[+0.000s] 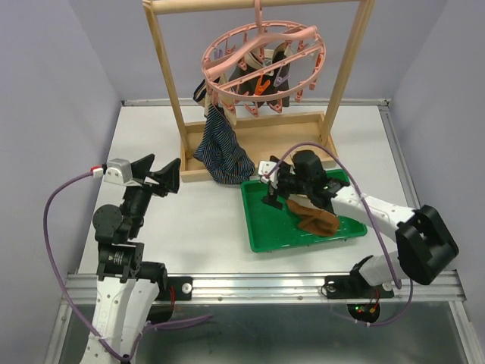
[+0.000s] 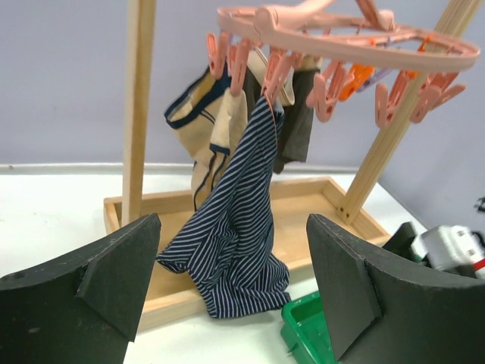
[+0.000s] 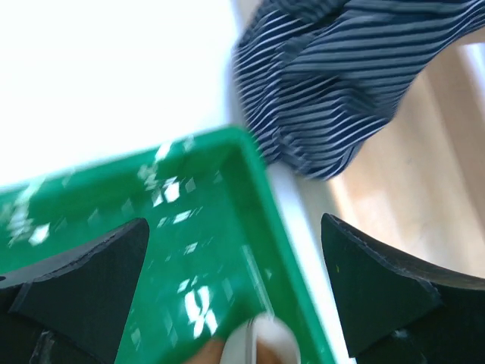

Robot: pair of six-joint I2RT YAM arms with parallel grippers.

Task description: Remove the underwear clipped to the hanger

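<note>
On the far side of the tabletop [image 1: 189, 227], the wooden frame [image 1: 163, 83] carries the pink hanger [image 1: 303, 32]. You can see the navy striped underwear [image 1: 222, 148] dangling from one clip, its hem bunched on the frame's base. A beige pair [image 2: 208, 144] and a dark pair [image 2: 295, 129] hang behind it. Nearer you, the green tray [image 1: 265, 227] holds a crumpled brown pair [image 1: 317, 218]. Your right hand [image 1: 269, 186] hovers over the tray's far-left corner, fingers apart and empty, just beside the striped hem. Your left hand [image 1: 173, 176], also spread and empty, faces the striped pair from well apart.
</note>
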